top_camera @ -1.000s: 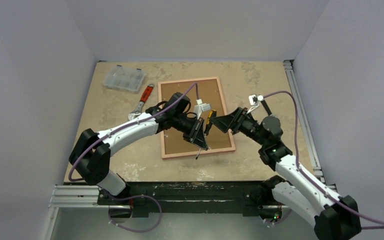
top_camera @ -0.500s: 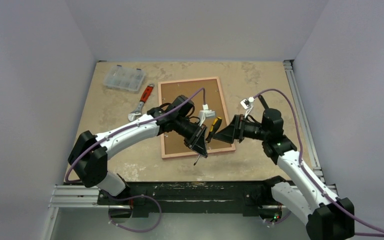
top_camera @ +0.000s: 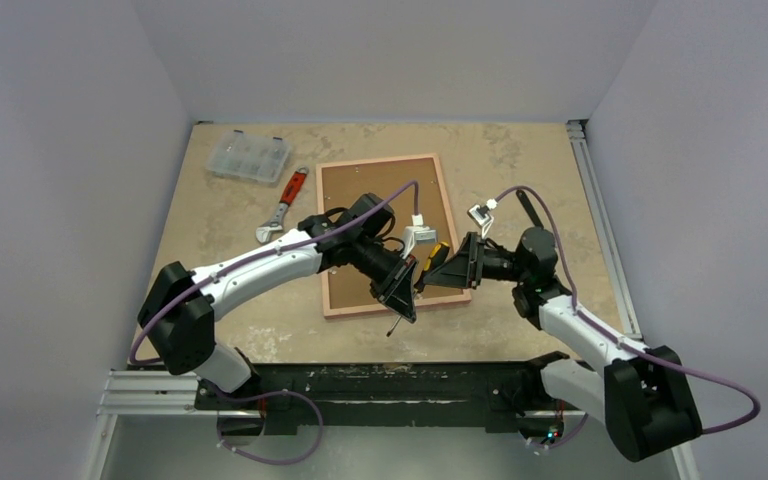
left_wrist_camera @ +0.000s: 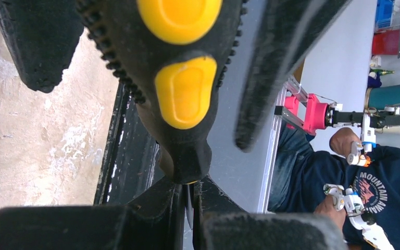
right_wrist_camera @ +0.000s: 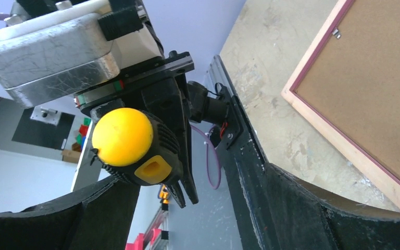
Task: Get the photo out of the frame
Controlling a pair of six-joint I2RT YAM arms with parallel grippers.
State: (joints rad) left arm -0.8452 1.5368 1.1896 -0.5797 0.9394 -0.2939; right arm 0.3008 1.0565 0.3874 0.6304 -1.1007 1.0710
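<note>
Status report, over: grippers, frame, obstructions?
Left gripper shut on screwdriver. Right gripper open at its handle end. Frame lying back-side up. Wrench lies left of frame, apart.

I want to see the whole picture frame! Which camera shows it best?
The top external view: the frame lies back up, most of its brown board and pink rim showing, arms hiding its near part. The right wrist view catches one corner with a clip. The left wrist view is filled by the screwdriver.
</note>
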